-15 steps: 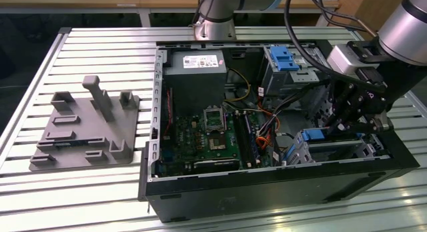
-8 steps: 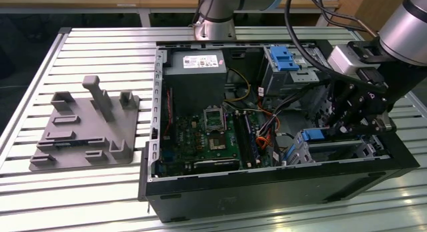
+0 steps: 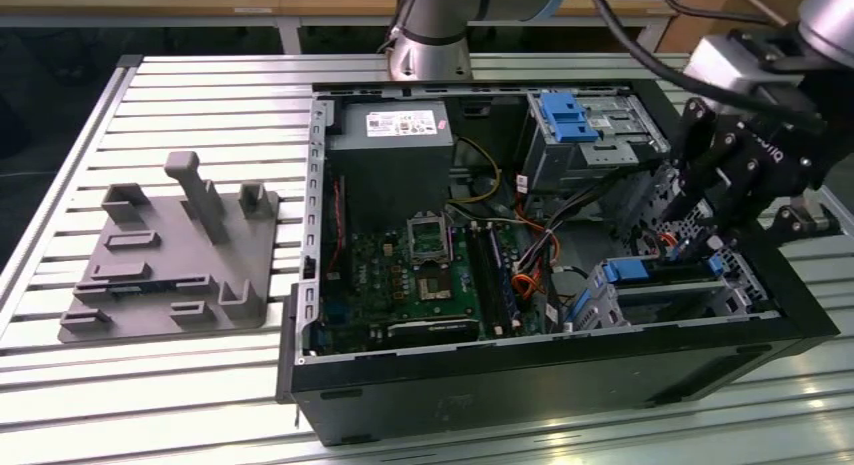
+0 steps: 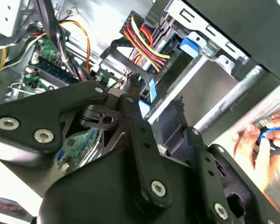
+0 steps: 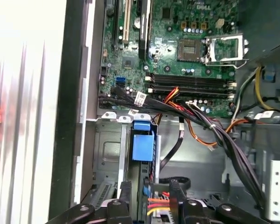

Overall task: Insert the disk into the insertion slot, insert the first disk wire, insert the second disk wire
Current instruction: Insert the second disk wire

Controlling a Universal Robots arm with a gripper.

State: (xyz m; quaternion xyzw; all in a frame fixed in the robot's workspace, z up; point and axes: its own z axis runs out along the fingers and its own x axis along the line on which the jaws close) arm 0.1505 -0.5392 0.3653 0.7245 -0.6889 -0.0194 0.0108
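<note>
Gripper point(image 3: 687, 247) down inside open PC case point(image 3: 534, 370), at its right end in the exterior view, just above the insertion slot point(image 3: 727, 285). Fingers point(image 5: 125, 196) slightly spread, closing on a red-yellow wire connector point(image 5: 157, 203) between them; contact unclear, so grip state: cannot tell. Disk point(image 5: 143, 144) seated in slot, blue carrier visible, just beside the motherboard point(image 5: 177, 46).

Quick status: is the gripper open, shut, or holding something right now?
Gripper: down inside the computer case, its fingers on either side of a bundle of red, yellow and orange wires; whether it actually clamps them cannot be told.
</note>
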